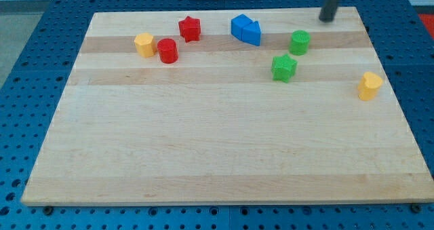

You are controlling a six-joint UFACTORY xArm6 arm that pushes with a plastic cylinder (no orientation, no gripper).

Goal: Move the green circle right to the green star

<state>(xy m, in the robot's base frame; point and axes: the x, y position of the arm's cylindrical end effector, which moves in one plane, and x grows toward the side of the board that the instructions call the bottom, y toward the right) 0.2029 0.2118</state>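
Counter (217, 148): pale wooden board on a blue perforated base; its near edge and bottom left corner are in view.

Rod: dark, enters from the view's top edge, upper part cut off. My tip (327, 19) sits at the board's far edge, up and to the right of the green circle, apart from it. My hand's opening can't be seen, so no spread or pinch to report.

Two blue blocks (245, 30), touching; exact shapes hard to make out.

Green star (284, 68): near the view's upper right, points soft but readable.

Green circle (300, 42): short cylinder, just above and slightly right of the star, close but not touching.

Yellow block (369, 85) alone at the right edge. Red star (190, 28), red cylinder (167, 51) beside a second yellow block (144, 45) at upper left.
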